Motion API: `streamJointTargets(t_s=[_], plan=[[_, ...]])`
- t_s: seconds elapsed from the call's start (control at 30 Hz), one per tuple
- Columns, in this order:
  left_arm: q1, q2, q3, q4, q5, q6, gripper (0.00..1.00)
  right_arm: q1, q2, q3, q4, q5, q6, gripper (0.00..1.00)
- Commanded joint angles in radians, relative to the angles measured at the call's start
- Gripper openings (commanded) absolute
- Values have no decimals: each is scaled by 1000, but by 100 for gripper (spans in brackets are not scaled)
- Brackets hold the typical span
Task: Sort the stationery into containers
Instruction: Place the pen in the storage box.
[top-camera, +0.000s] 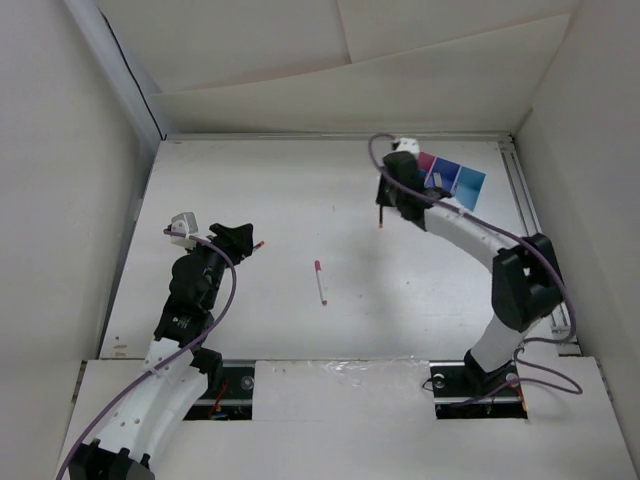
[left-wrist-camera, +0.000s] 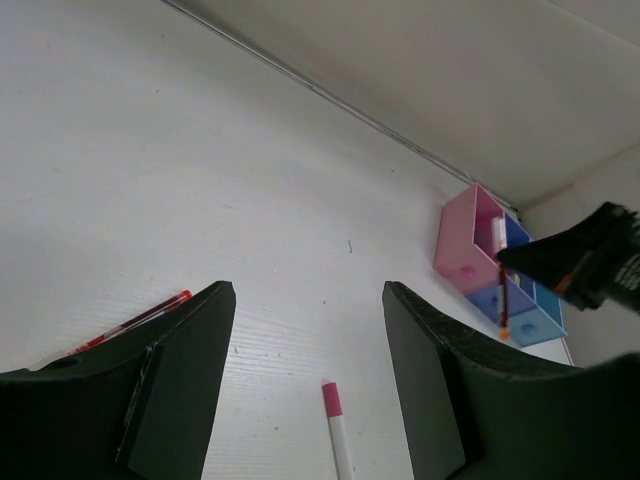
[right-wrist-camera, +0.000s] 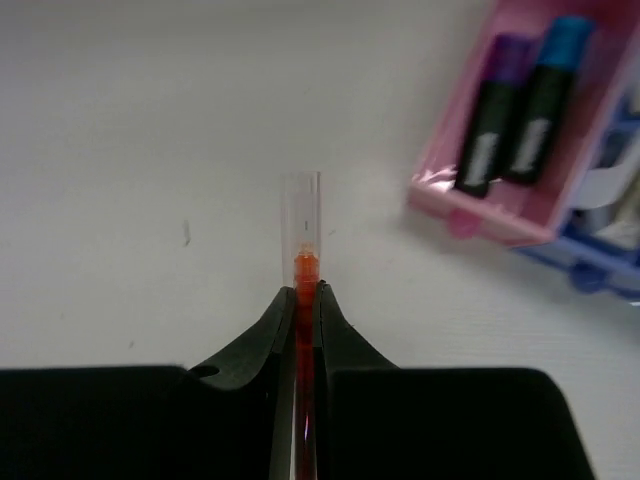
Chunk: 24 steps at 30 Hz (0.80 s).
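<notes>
My right gripper (top-camera: 393, 205) (right-wrist-camera: 303, 292) is shut on a red pen with a clear cap (right-wrist-camera: 303, 225), holding it upright above the table just left of the containers. The containers are a pink bin (top-camera: 427, 161) (right-wrist-camera: 480, 215), a dark blue bin (top-camera: 446, 173) and a cyan bin (top-camera: 469, 186) in a row. The pink bin holds a purple highlighter (right-wrist-camera: 490, 115) and a blue highlighter (right-wrist-camera: 545, 95). A white pen with a pink cap (top-camera: 320, 282) (left-wrist-camera: 335, 425) lies mid-table. My left gripper (top-camera: 243, 240) (left-wrist-camera: 308, 295) is open and empty. Another red pen (top-camera: 259, 245) (left-wrist-camera: 140, 318) lies beside its left finger.
White walls close in the table at the back and both sides. A metal rail (top-camera: 530, 230) runs along the right edge behind the bins. The right gripper and its pen (left-wrist-camera: 503, 300) show in front of the bins in the left wrist view.
</notes>
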Motion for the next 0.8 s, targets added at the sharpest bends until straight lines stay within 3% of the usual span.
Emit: streamJointTargets(t_s=[0.0,0.17,0.3,0.5,0.6,0.77], plan=[[-2,-11,36,52,9,11,58,-150,-87,-21,30,23,16,0],[-2,-11,36,52,9,11,58,-398,-99,-40,44,23,83,0],[-2,-2,36,52,18,11,58,-483,-72,-31,53,34,93,0],[-2,-2,36,52,18,11,58,-543,-1,-12,70,46,116,0],[-2,-2,36,61,18,11,58,-552,39,22,70,46,116,8],[-2,-2,36,52,18,11,58,-552,88,78,59,72,116,9]])
